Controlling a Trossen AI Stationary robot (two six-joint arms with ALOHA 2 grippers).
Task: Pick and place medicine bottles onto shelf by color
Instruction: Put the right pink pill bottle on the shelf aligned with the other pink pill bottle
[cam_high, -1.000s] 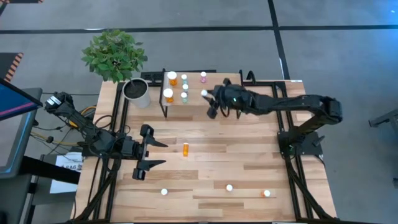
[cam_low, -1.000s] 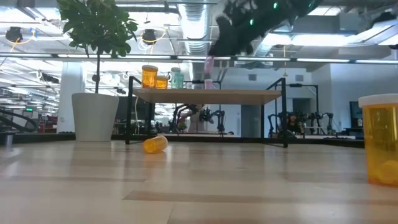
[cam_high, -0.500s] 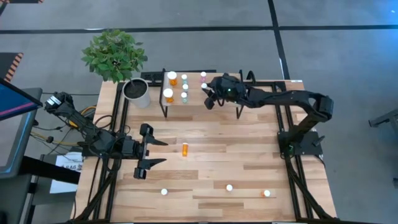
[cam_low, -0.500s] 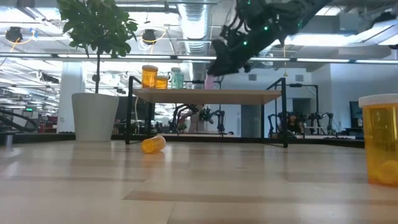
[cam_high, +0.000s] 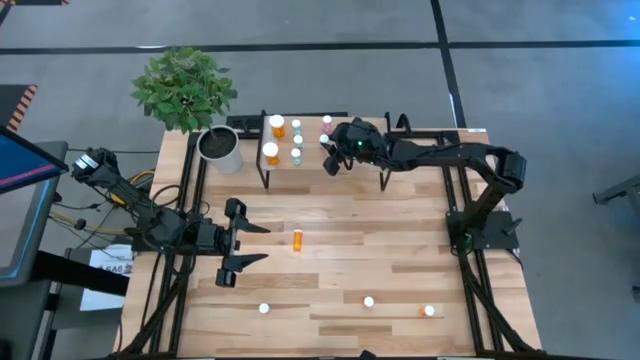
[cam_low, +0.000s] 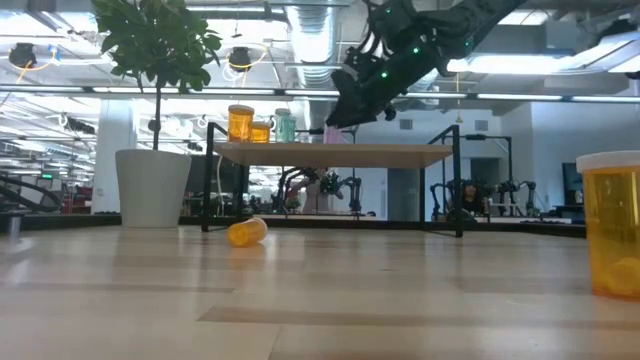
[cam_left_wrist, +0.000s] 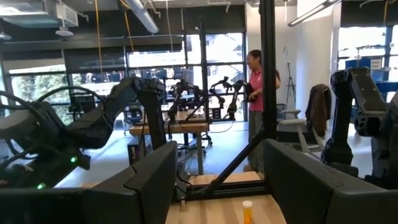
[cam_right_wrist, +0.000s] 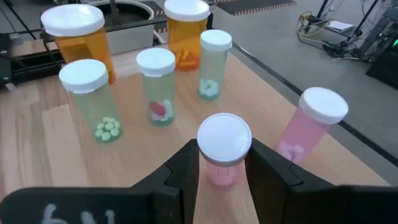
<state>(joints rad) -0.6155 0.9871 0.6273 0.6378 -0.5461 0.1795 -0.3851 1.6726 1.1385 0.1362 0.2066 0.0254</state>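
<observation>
Pinching a white-capped pink pill bottle (cam_right_wrist: 222, 152), the right gripper (cam_right_wrist: 222, 163) hovers over the wood-plank shelf (cam_right_wrist: 37, 134), frame center; left gripper (cam_high: 250, 246) spread; no readable labels.

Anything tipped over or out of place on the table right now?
One thing: an orange bottle lies on its side mid-table, in front of the shelf, while the other loose bottles stand upright. On the shelf all stand upright, sorted by color. The right gripper holds a pink bottle beside the other pink one.
</observation>
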